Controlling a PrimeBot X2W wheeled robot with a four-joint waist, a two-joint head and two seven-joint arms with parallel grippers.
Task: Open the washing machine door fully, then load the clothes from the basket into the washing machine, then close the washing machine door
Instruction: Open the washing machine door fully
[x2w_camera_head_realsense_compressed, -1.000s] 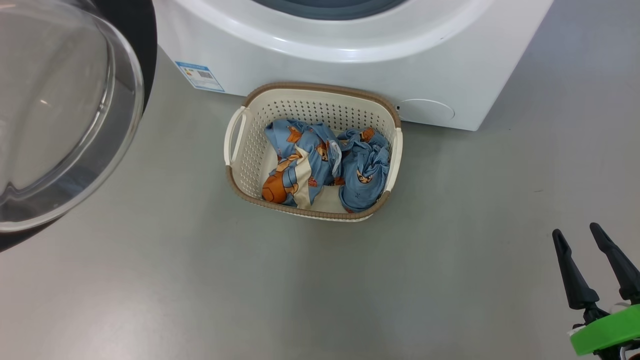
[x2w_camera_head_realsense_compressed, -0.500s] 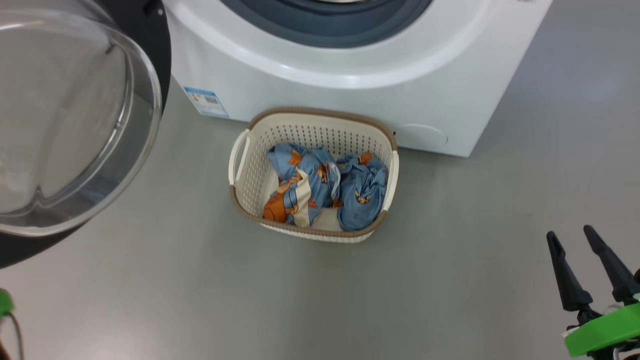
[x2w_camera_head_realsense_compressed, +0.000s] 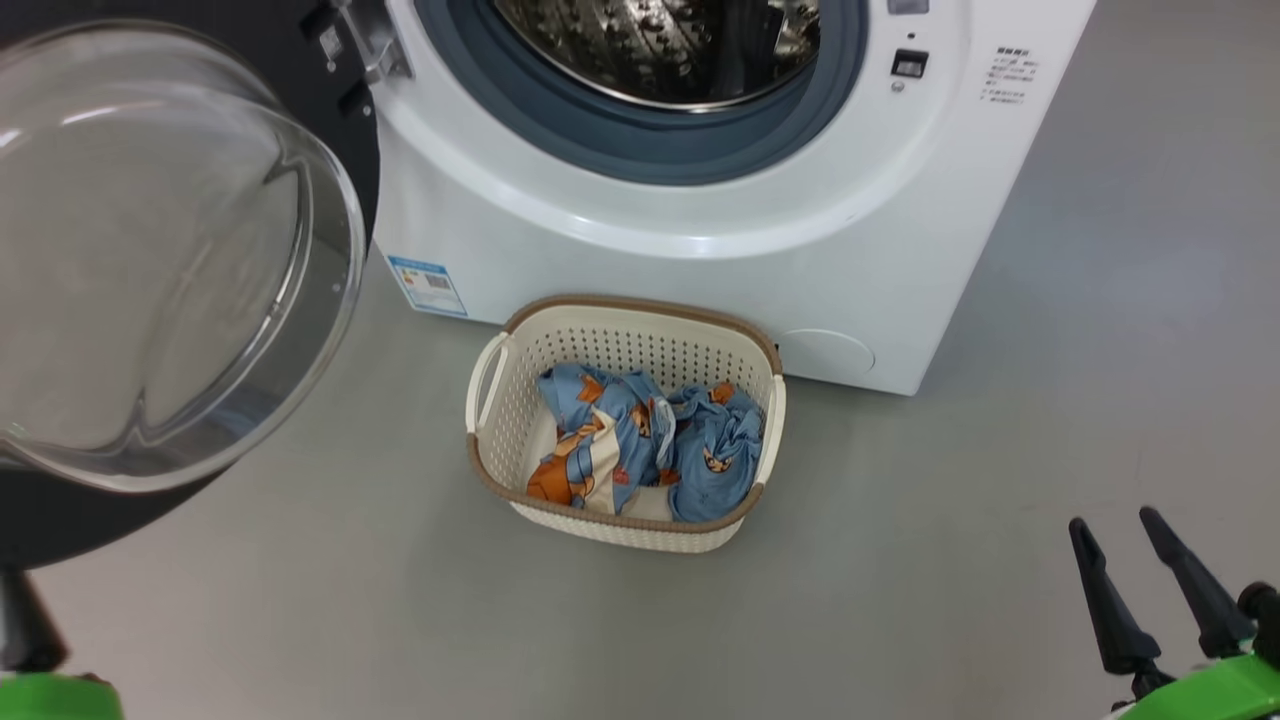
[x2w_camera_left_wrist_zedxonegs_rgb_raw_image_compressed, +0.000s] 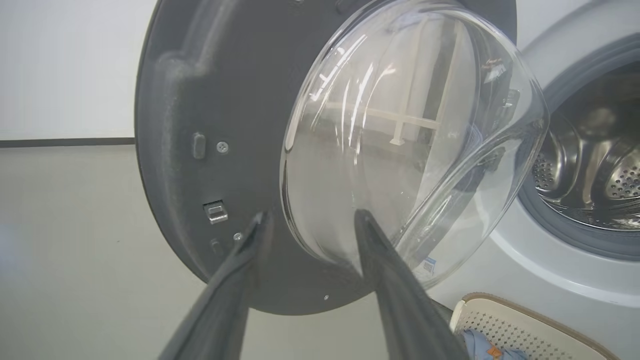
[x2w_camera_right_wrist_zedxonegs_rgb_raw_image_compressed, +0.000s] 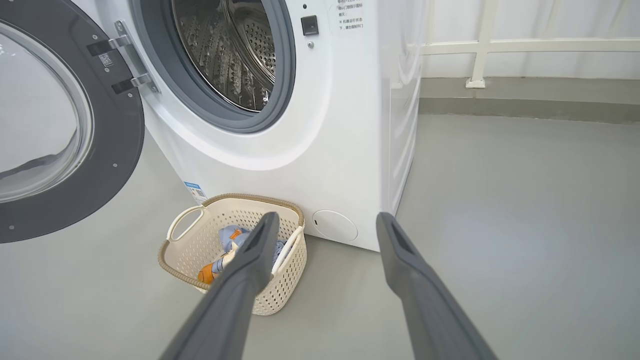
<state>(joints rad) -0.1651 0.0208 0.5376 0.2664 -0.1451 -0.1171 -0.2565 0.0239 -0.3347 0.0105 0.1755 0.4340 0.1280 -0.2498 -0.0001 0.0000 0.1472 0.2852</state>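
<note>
While the left end effector (x2w_camera_left_wrist_zedxonegs_rgb_raw_image_compressed: 310, 215) and right end effector (x2w_camera_right_wrist_zedxonegs_rgb_raw_image_compressed: 327, 216) gape empty, the washing machine door (x2w_camera_left_wrist_zedxonegs_rgb_raw_image_compressed: 200, 100) beside the washing machine (x2w_camera_head_realsense_compressed: 700, 270) could swing shut unheld.

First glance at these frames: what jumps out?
The washing machine door hangs wide open at the left of the head view, its clear glass bulging toward the camera. Next to it, the washing machine shows its shiny perforated drum through the grey-blue seal. Close in front, on the grey floor, sits the basket with blue cartoon-print clothes bunched inside.
</note>
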